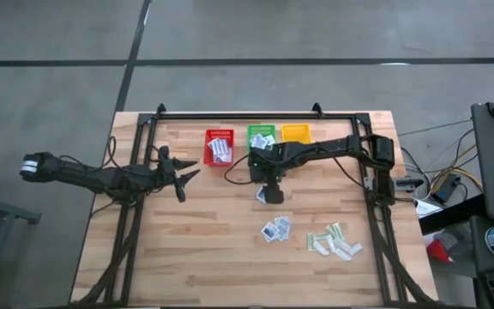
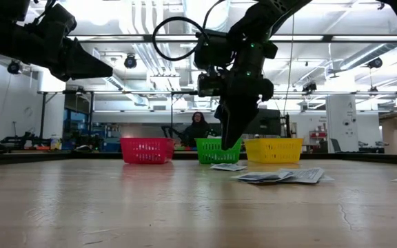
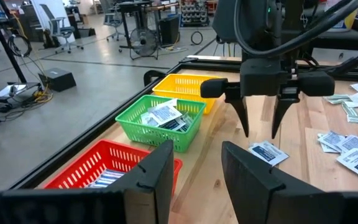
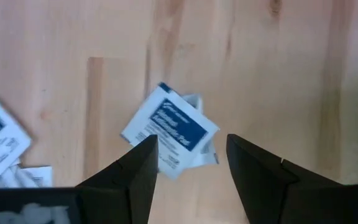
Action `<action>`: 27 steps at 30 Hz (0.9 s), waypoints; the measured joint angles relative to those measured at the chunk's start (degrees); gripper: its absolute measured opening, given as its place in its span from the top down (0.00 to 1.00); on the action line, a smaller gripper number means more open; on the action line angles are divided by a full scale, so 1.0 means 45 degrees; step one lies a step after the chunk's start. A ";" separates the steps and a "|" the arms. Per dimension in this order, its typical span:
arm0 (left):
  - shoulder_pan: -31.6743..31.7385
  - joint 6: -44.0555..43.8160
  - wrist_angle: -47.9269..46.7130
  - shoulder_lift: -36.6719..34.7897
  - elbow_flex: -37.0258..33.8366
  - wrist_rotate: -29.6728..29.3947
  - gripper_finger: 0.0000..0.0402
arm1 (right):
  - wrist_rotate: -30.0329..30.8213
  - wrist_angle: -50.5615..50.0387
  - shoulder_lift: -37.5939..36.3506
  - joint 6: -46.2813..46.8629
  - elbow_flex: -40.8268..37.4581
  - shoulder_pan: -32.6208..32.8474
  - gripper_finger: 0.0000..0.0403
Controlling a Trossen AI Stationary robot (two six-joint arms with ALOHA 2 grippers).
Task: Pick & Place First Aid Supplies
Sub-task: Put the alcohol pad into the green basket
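The right gripper point(image 4: 188, 165) hung over a packet point(image 4: 169, 127) lying on the table point(image 1: 195, 249), fingers apart, seemingly lined up to pick it. The left gripper point(image 1: 181, 174) waited aside, fingers apart too.

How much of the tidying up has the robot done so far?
Some packets already lie in the red basket and green basket. The right gripper hangs open over a white-blue packet, holding nothing. The left gripper waits open. Square packets and pale strips remain on the table.
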 joint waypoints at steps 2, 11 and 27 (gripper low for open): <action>0.0005 0.0000 -0.0002 0.0000 -0.0003 0.0003 0.67 | -0.0342 0.0088 0.0000 -0.0134 0.0000 0.0009 0.53; 0.0005 -0.0209 -0.0002 0.0000 -0.0005 0.0051 0.67 | -0.0384 0.0219 0.0006 -0.0140 -0.0029 0.0068 0.53; 0.0010 -0.0223 -0.0007 0.0000 -0.0010 0.0075 0.67 | -0.0617 0.0356 0.0015 -0.0079 -0.0361 0.0235 0.53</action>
